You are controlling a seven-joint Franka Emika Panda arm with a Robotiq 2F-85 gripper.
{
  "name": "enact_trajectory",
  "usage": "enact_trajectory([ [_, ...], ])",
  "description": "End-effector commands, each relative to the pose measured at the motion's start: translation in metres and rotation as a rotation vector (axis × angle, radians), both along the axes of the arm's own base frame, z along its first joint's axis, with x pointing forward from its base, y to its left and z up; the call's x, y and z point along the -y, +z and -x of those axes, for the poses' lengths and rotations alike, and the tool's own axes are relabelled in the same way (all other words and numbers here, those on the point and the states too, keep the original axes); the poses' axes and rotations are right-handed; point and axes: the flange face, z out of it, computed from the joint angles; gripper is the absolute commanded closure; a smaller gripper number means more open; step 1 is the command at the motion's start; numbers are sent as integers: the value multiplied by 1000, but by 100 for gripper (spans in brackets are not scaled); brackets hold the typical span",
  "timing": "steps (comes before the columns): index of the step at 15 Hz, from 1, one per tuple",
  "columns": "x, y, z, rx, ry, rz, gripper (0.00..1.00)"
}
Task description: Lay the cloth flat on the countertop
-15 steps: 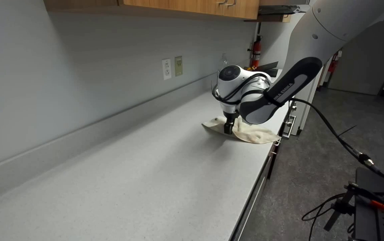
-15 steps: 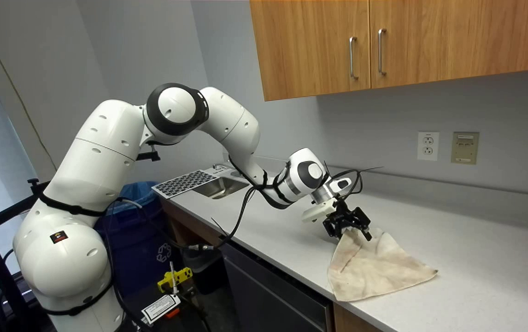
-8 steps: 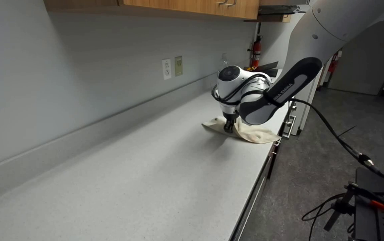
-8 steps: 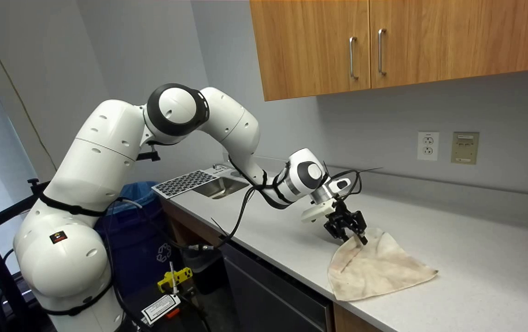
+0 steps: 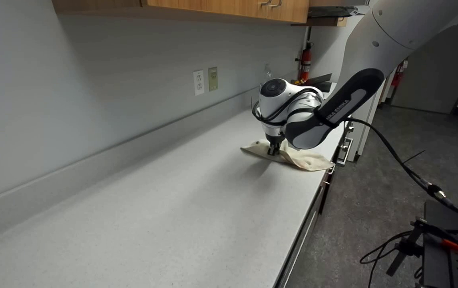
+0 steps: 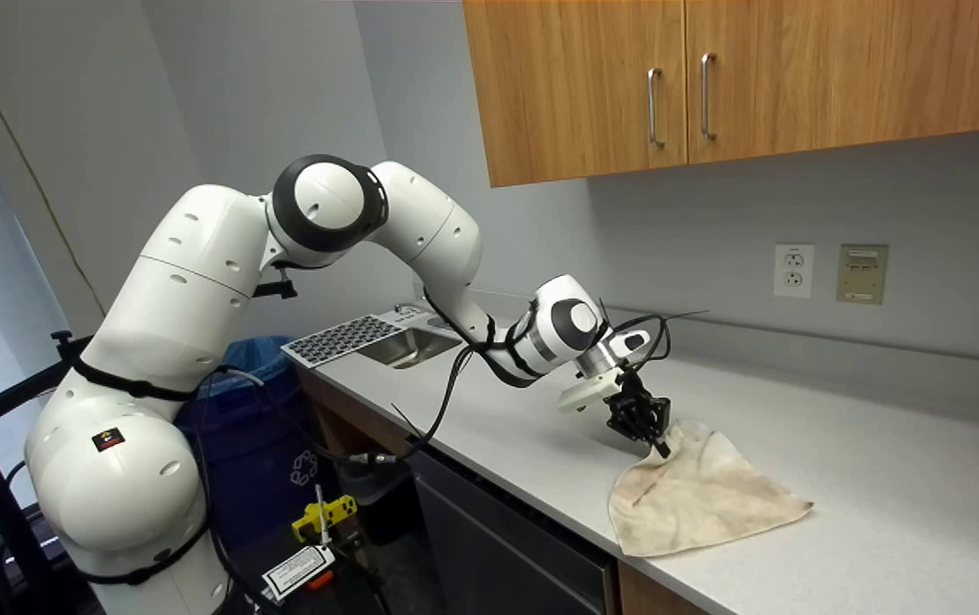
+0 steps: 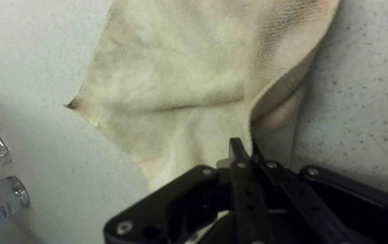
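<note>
Kitchenette or lab, unclear which | wooden wall cabinets (image 6: 763, 77) | countertop (image 6: 899, 512) with sink (image 6: 406, 348) | fire extinguisher (image 5: 305, 64) | recycling bin (image 6: 255, 478)

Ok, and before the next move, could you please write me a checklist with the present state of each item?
1. Gripper shut on the cloth: ok, a raised edge is pinched.
2. Cloth flat on the countertop: not ok, creases and a raised fold.
3. Cloth not hanging over the countertop's front edge: cannot tell, a corner appears to reach it.
4. Bottle apart from the cloth: ok in the wrist view.
5. Grip deep enough: cannot tell, how much is pinched is hidden.
</note>
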Motion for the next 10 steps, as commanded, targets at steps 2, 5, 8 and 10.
enact_trajectory([
  [2, 2, 8, -3, -14, 5, 15, 99],
  [5, 2, 8, -2, -19, 3, 17, 66],
  [8, 2, 8, -1, -43, -4, 17, 42],
  [10, 1, 8, 1, -66, -18, 14, 28],
])
